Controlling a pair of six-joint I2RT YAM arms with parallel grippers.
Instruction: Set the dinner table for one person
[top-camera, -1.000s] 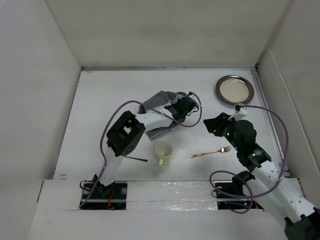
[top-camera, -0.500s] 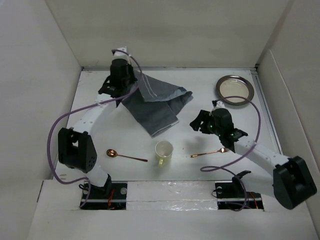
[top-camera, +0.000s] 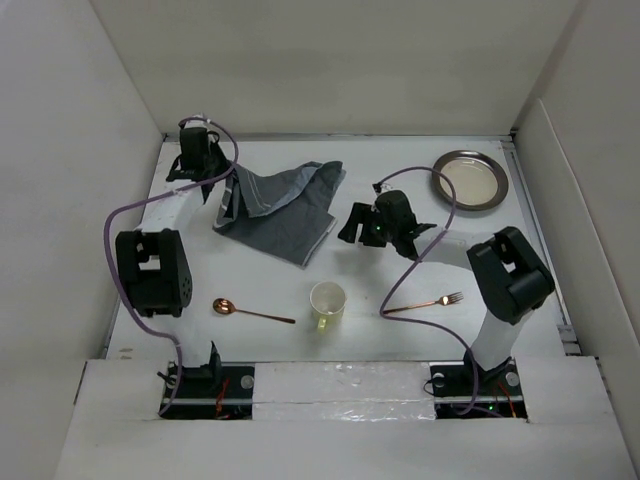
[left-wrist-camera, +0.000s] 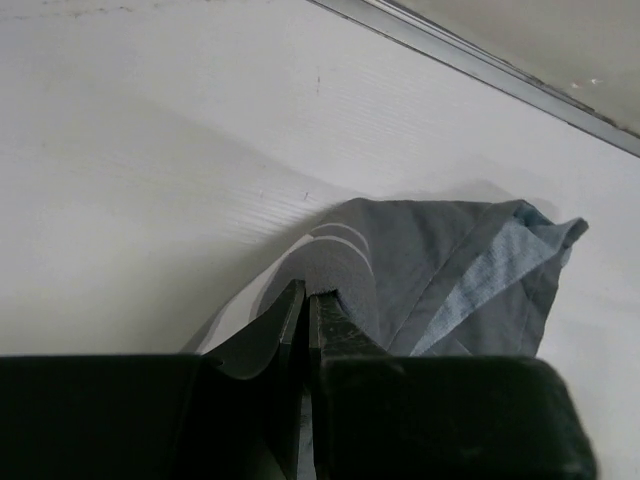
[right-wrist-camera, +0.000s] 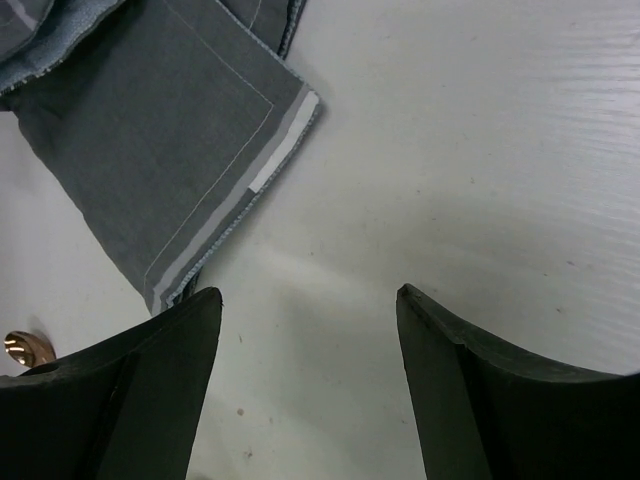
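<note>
The white dinner table (top-camera: 400, 160) holds a dark grey white-striped cloth mat (top-camera: 275, 210), crumpled at the back left. My left gripper (top-camera: 215, 188) is shut on a fold at the mat's left edge; the left wrist view shows its jaws (left-wrist-camera: 312, 295) pinched on the cloth (left-wrist-camera: 440, 270). My right gripper (top-camera: 352, 230) is open and empty just right of the mat. In the right wrist view it (right-wrist-camera: 308, 295) hovers over bare table, with the mat's striped corner (right-wrist-camera: 170, 150) ahead and to the left.
A silver plate (top-camera: 470, 180) sits at the back right. A pale cup (top-camera: 327, 303) stands at the front centre, with a copper spoon (top-camera: 250, 312) to its left and a copper fork (top-camera: 425, 303) to its right. White walls enclose the table.
My left arm has swung to the back left corner, pulling the mat leftward with it. My right arm has stretched left toward the mat's right edge.
</note>
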